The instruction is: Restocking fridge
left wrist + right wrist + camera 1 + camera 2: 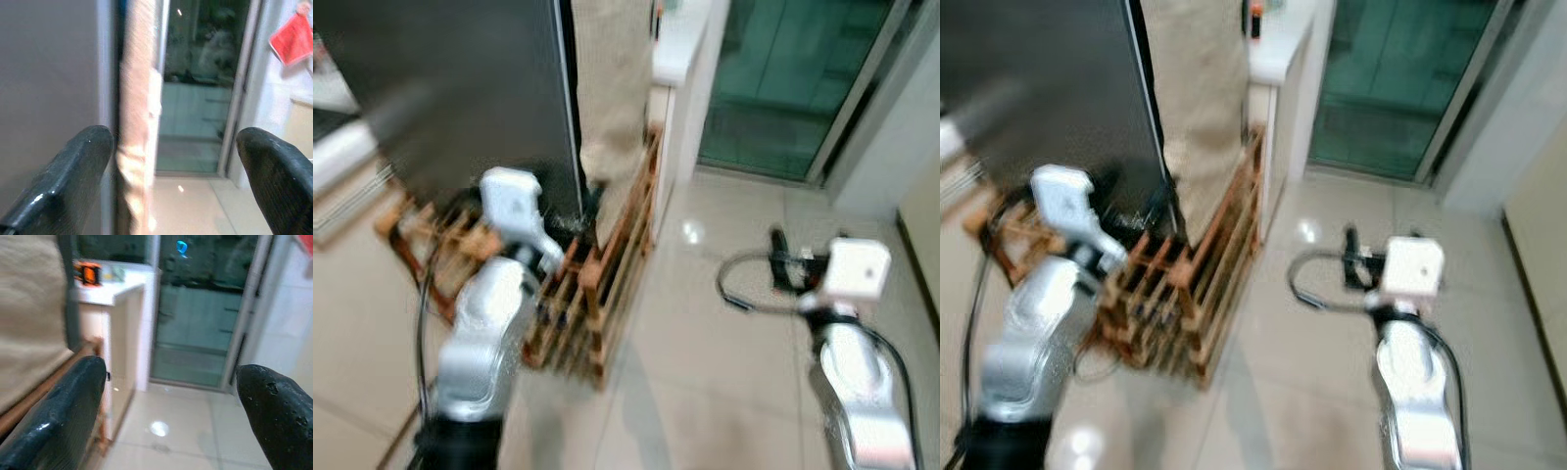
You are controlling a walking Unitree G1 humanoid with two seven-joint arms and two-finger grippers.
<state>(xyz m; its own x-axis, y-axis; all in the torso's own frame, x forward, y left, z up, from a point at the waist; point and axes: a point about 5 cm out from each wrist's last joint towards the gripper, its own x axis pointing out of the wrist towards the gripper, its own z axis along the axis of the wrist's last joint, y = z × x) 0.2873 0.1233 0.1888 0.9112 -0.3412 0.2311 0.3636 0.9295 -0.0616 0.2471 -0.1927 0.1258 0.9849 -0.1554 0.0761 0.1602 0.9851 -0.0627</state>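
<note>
The dark grey fridge (460, 88) stands at the upper left on a wooden pallet (597, 284), its door shut. My left gripper (176, 161) is raised close to the fridge's right edge, fingers (68, 181) spread wide with nothing between them. My right gripper (171, 401) is held out over the tiled floor to the right of the pallet, also open and empty. In the eye views the left arm (494, 323) and right arm (852, 333) both reach forward. The eye views are blurred.
A beige cover is on the side of the fridge on the pallet. Behind it stands a white counter (680, 49) with an orange item (88, 273) on top. A glass sliding door (793, 78) is at the back right. Pale floor tiles (705, 323) lie ahead.
</note>
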